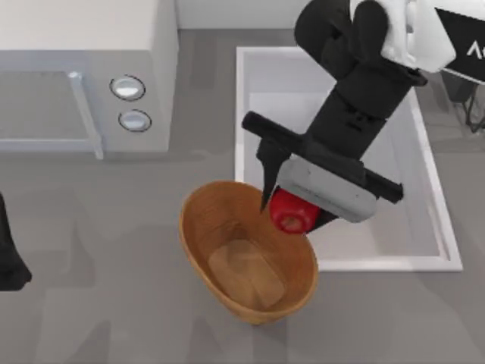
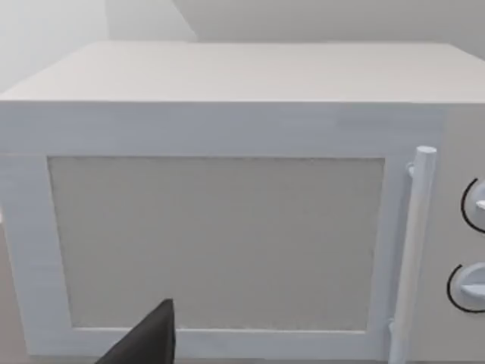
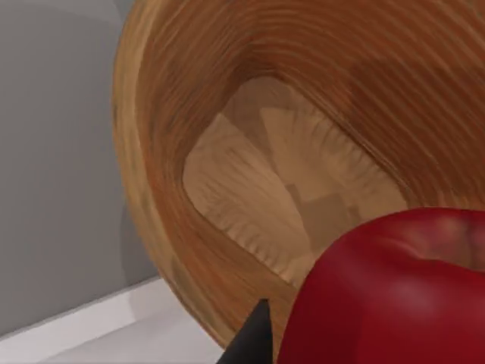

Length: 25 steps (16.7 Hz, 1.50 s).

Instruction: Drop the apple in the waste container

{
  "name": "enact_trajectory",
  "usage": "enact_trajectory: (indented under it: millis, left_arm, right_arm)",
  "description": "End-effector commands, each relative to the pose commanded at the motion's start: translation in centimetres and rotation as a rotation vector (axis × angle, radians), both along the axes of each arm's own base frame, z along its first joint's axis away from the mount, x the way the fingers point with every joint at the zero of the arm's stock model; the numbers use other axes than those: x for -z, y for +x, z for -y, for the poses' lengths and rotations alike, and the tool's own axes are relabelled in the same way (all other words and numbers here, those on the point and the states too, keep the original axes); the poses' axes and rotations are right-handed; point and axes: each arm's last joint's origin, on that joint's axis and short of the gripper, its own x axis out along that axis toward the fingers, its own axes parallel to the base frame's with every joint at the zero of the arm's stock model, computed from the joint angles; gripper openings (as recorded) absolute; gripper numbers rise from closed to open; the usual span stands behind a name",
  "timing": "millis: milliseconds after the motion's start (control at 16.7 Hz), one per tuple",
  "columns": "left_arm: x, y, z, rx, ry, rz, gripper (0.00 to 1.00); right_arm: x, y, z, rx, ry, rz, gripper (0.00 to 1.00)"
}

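The right gripper holds the apple between its jaws, above the basket's rim at about the basket's two o'clock edge. From the right wrist, the apple hangs over the basket's pale wooden floor. The basket sits on the grey table, touching the white sink at its lower left corner. The left arm is parked at nine o'clock; its jaws cannot be judged. It faces the microwave.

Even, soft light throughout, with faint shadows on the grey table and no glare.
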Motion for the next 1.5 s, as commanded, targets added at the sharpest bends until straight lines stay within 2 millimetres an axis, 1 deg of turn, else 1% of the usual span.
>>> enact_trajectory:
  millis: [120,300,540,660,780,1080,1200,1260,1500]
  left_arm:
    - [0.0,0.0,0.0,0.000,0.000,0.000,1.00]
    - [0.0,0.0,0.0,0.000,0.000,0.000,1.00]
    - [0.0,0.0,0.0,0.000,0.000,0.000,1.00]
    - [0.0,0.0,0.0,0.000,0.000,0.000,1.00]
    - [0.0,0.0,0.0,0.000,0.000,0.000,1.00]
    - [0.0,0.0,0.0,0.000,0.000,0.000,1.00]
    - [0.0,0.0,0.0,0.000,0.000,0.000,1.00]
    - [0.0,0.0,0.0,0.000,0.000,0.000,1.00]
    - [0.0,0.0,0.0,0.000,0.000,0.000,1.00]
  right_arm:
    - [-1.4,-0.3,-0.9,-0.115,0.049,0.102,0.00]
    - [-2.8,-0.6,-1.3,-0.196,0.083,0.197,0.00]
    - [-3.0,-0.6,-1.4,-0.201,0.085,0.204,0.00]
    - [-2.7,-0.5,-1.2,-0.193,0.081,0.195,0.00]
    - [-1.9,-0.6,-1.7,-0.195,0.083,0.197,0.00]
    - [2.0,-1.3,-3.4,-0.200,0.087,0.204,0.00]
    - [3.1,-1.6,-3.9,-0.200,0.087,0.205,0.00]
    - [3.4,-1.7,-4.0,-0.201,0.085,0.205,0.00]
    - [3.4,-1.7,-4.0,-0.201,0.085,0.204,0.00]
